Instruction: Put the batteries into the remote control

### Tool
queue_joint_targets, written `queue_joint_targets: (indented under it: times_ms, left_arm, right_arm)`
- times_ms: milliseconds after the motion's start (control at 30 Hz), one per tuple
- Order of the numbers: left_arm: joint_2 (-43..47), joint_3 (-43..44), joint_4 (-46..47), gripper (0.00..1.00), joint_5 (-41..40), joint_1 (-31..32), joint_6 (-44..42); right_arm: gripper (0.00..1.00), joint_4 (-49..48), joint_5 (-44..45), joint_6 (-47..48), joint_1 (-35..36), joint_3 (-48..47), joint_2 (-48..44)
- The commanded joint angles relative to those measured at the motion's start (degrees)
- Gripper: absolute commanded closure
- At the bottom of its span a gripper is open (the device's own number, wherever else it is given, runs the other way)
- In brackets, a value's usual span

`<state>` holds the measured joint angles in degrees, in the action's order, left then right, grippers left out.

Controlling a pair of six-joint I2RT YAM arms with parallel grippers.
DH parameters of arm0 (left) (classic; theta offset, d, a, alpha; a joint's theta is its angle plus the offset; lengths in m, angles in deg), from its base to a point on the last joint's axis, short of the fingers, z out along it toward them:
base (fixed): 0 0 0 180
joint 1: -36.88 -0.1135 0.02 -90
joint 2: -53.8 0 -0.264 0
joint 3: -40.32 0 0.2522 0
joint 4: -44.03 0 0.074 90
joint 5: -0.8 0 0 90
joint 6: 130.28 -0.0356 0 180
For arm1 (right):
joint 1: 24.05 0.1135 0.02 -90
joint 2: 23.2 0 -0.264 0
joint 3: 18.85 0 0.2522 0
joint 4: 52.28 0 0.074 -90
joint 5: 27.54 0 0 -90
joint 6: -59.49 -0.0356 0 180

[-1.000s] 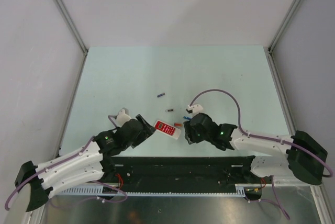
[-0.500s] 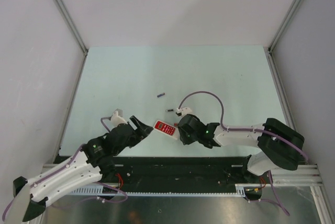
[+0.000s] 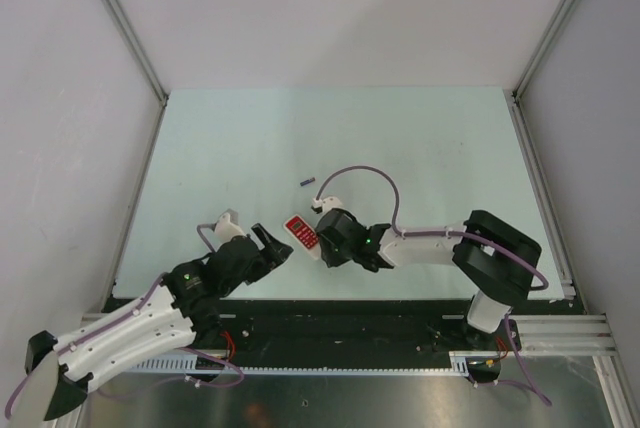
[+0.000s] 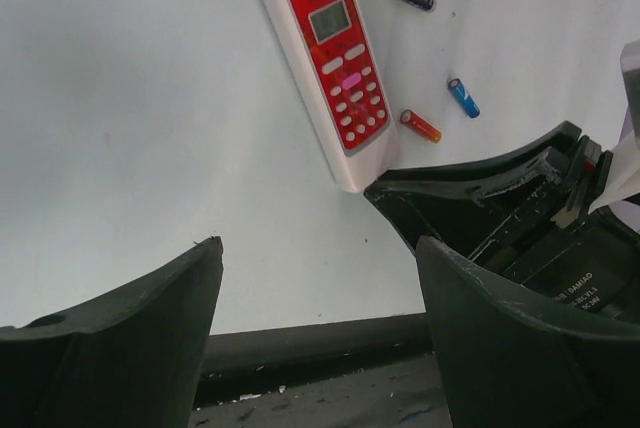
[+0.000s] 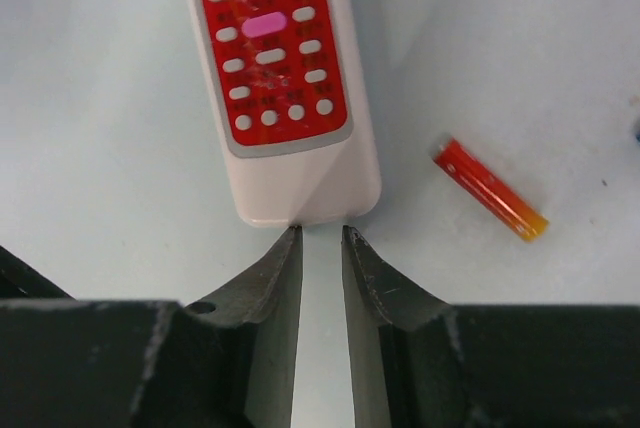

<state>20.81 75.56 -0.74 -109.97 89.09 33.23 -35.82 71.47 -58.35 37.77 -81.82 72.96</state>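
Right hand (image 5: pixel 321 233), narrow and empty, touches the remote control's (image 5: pixel 275 78) end. Probably light, stiff, slick; grip across its long edges.

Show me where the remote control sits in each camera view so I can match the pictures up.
Top view: the remote control lies near the table's front edge, between the two arms.
Left wrist view: upper middle, red face up, slanting down to the right.
Right wrist view: top centre, cut off by the upper edge.
Shared landmark: the right pincer, its tips at the remote's button end in every view.
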Motion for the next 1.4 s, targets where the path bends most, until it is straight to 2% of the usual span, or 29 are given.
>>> queue_joint_targets:
  times_ms: [0,133,233,333,367,467,500,567,700,800,1033,1367]
  left_arm:
    - [-0.7,0.0,0.2,0.18,-1.3,-0.9,0.1]
    - [-2.1,1.0,0.1,0.18,-2.0,-2.0,-1.6]
    - [-4.2,2.2,-0.1,0.15,-3.2,-3.4,-2.9]
    - [-8.8,4.8,-0.1,0.05,-2.5,-7.5,-5.0]
    - [-10.5,5.9,-0.1,0.02,-1.8,-8.6,-7.0]
    - [-19.5,12.5,-0.1,0.01,-1.1,-11.1,-13.0]
    - [-24.3,16.5,-0.2,0.01,-1.2,-11.1,-14.4]
    - [-28.4,20.1,-0.6,0.04,-1.7,-11.1,-15.8]
    - [-36.2,27.3,-2.2,0.09,-1.2,-11.1,-12.8]
    - [-42.4,30.3,-4.2,0.11,-0.8,-11.0,-9.3]
    - [-51.6,33.5,-6.2,0.13,-0.2,-10.5,-3.3]
    - [-60.3,38.0,-7.0,0.13,0.3,-10.2,0.1]
  right_arm:
    - [0.73,-0.8,-1.0,1.3,-0.5,-5.7,3.3]
    - [0.73,-1.3,-4.2,1.2,-2.5,-9.1,6.5]
    - [0.68,-1.4,-4.7,1.7,-3.6,-9.9,5.7]
    - [0.55,3.9,-2.0,2.1,-3.2,-9.9,2.6]
    - [0.48,7.7,-0.9,2.1,-2.8,-9.9,-0.2]
    - [0.36,14.4,3.5,1.8,-0.7,-8.8,-6.3]
    - [0.34,15.7,5.4,0.9,0.0,-8.3,-8.1]
    - [0.30,19.5,7.0,-0.3,0.3,-7.1,-11.2]
    - [0.28,23.7,10.0,-2.7,0.7,-5.1,-21.0]
    - [0.25,26.6,11.4,-3.7,0.7,-4.3,-24.8]
    - [0.21,31.0,11.8,-5.0,0.2,-3.8,-34.3]
    - [0.20,32.4,9.4,-6.4,-0.2,-2.2,-40.2]
